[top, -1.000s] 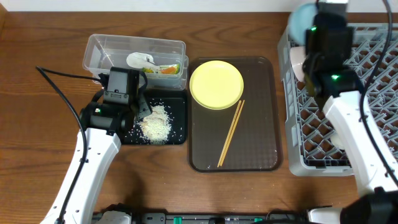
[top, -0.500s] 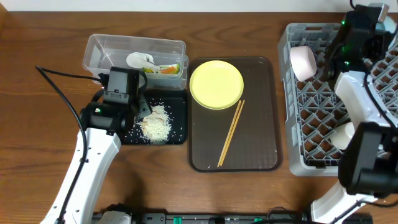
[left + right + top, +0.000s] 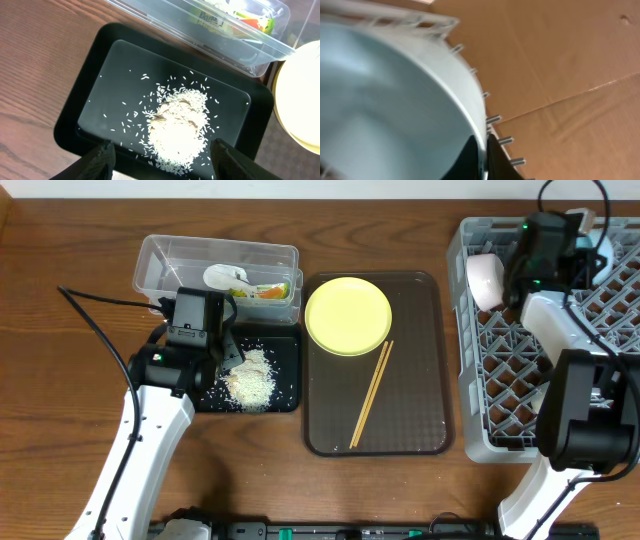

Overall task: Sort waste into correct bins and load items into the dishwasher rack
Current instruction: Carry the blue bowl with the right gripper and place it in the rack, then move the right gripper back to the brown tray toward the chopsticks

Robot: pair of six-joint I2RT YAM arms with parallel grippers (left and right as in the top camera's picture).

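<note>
My left gripper (image 3: 160, 160) is open and empty, hovering over the near edge of the black tray (image 3: 75, 115), which holds a heap of rice grains (image 3: 177, 127). In the overhead view the left gripper (image 3: 230, 352) is above that tray (image 3: 290, 370). The clear tub (image 3: 160, 255) holds the green-and-orange wrapper (image 3: 272, 292) and the white scrap (image 3: 225, 277). My right gripper (image 3: 482, 142) is shut on the rim of the light blue bowl (image 3: 385, 95), held over the far part of the grey rack (image 3: 480, 430). The pinkish-white bowl (image 3: 487, 280) stands in the rack. The cup is hidden.
The brown serving tray (image 3: 420, 410) lies between the black tray and the rack. It carries the yellow plate (image 3: 347, 315) and two wooden chopsticks (image 3: 371, 393). The left arm's black cable (image 3: 90, 325) runs across the table on the left.
My right arm has swung from the rack's far left corner toward its far right, carrying the light blue bowl lower into the rack. The left arm has not moved.
</note>
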